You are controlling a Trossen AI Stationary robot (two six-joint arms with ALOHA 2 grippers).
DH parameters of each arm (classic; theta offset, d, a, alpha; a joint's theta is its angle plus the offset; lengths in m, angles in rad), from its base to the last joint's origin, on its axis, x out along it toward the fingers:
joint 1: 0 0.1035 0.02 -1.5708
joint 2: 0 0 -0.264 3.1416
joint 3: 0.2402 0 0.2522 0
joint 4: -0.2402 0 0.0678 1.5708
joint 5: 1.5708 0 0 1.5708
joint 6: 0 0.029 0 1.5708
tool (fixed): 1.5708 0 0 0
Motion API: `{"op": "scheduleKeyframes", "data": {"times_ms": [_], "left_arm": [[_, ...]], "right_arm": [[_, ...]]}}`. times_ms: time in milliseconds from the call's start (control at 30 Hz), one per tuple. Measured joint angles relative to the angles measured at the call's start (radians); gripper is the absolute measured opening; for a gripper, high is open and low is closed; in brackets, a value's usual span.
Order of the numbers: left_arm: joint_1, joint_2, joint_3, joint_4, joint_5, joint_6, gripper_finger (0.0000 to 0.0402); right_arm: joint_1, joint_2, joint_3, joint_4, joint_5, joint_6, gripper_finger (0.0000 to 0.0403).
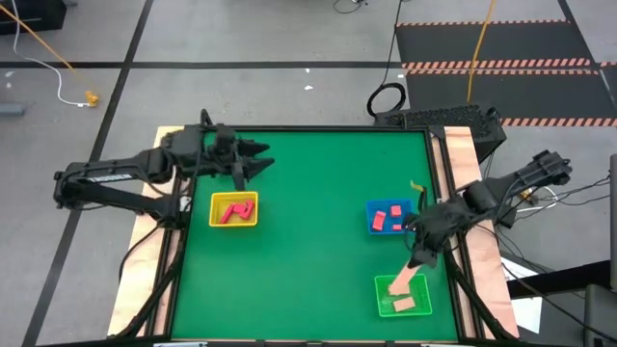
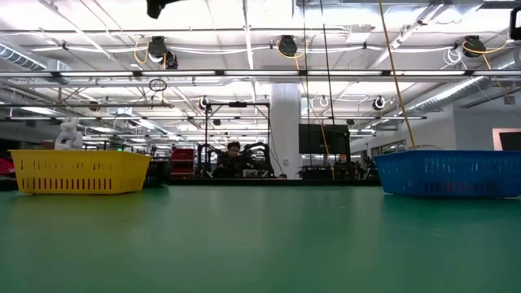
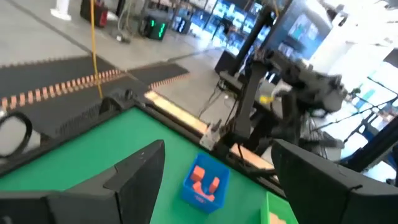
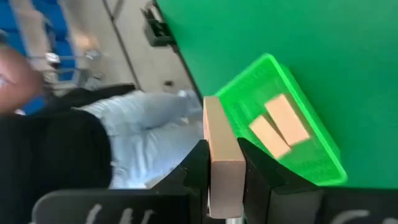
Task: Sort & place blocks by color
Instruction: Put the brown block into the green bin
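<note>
Right gripper (image 4: 225,180) pinches a tan block (image 4: 222,158) above green table (image 1: 308,241); blurred person seemingly beyond.

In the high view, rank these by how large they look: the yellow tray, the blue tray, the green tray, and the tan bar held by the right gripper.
1. green tray
2. yellow tray; looks about as large as the green one, so their order is unsure
3. blue tray
4. tan bar, in the right gripper

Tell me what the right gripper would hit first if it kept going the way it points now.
Probably the green tray. The right gripper, shut on a tan bar, aims at the tray's near rim, where two tan blocks already lie. The bar's tip would touch first, though depth is unclear.
</note>
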Motion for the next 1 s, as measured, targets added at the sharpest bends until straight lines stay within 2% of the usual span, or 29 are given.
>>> {"op": "scheduleKeyframes", "data": {"times_ms": [167, 433, 533, 667, 1000], "left_arm": [[0.012, -0.068, 0.000, -0.025, 0.020, 0.058, 0.0294], [0.008, -0.122, 0.000, -0.187, 0.158, 0.203, 0.0294], [-0.002, -0.122, 0.000, -0.272, 0.163, 0.269, 0.0294], [-0.003, -0.122, 0.000, -0.345, 0.163, 0.271, 0.0294], [-0.003, -0.122, 0.000, -0.349, 0.162, 0.264, 0.0294]], "right_arm": [[0.054, 0.073, 0.000, -0.040, 0.004, -0.030, 0.0043], [0.117, 0.138, 0.000, -0.099, 0.075, -0.084, 0.0043], [0.142, 0.153, 0.000, -0.130, 0.075, -0.083, 0.0043], [0.173, 0.184, 0.000, -0.164, 0.075, -0.082, 0.0043], [0.220, 0.237, 0.000, -0.134, 0.073, -0.086, 0.0048]]}}
